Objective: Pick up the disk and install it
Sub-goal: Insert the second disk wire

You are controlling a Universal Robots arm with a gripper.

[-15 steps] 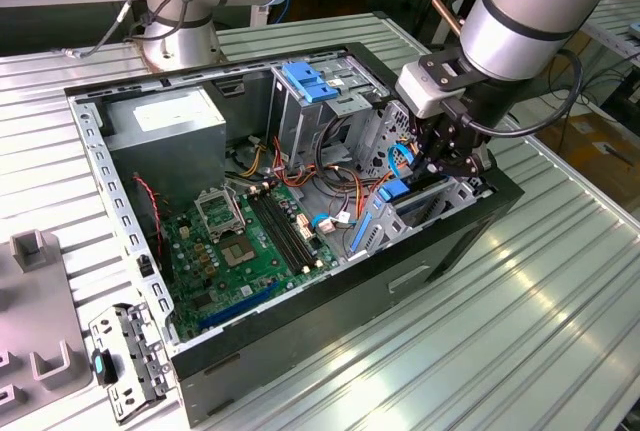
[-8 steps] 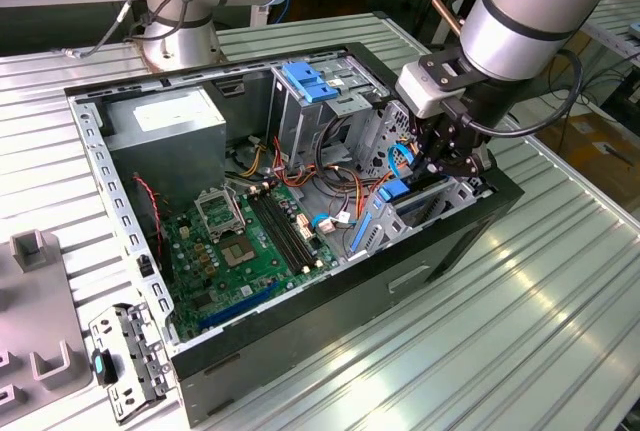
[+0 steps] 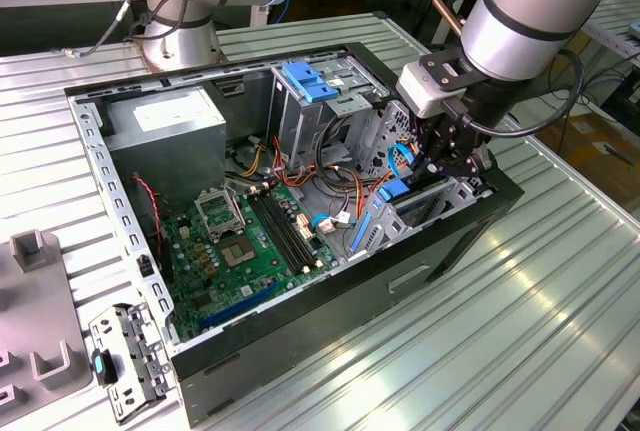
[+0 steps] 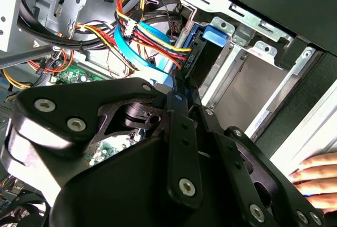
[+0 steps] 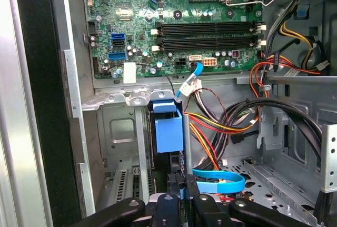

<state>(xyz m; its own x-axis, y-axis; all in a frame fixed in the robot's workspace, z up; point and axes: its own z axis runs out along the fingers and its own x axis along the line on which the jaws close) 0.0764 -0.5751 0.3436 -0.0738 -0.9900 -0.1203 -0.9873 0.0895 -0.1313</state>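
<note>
The disk [image 3: 398, 191] stands on edge in the metal drive bay [image 3: 455, 196] at the case's corner nearest the exterior view's right. Its blue carrier frame [image 5: 168, 129] faces the motherboard in the first wrist view, and the dark drive body [image 4: 199, 61] runs back between the fingers. My gripper [image 3: 425, 176] reaches down into that bay from above. In both wrist views its fingers [image 5: 182, 193] sit close together on the disk's thin edge [image 4: 181, 82].
The open computer case [image 3: 330, 301] lies on a slatted metal table. It holds the motherboard [image 3: 245, 241], a power supply [image 3: 165, 131], a tall cage with a blue latch [image 3: 310, 81] and loose cables [image 5: 221, 121]. A hand [image 4: 316, 177] rests outside the bay wall. A grey fixture [image 3: 40, 331] lies at the exterior view's left.
</note>
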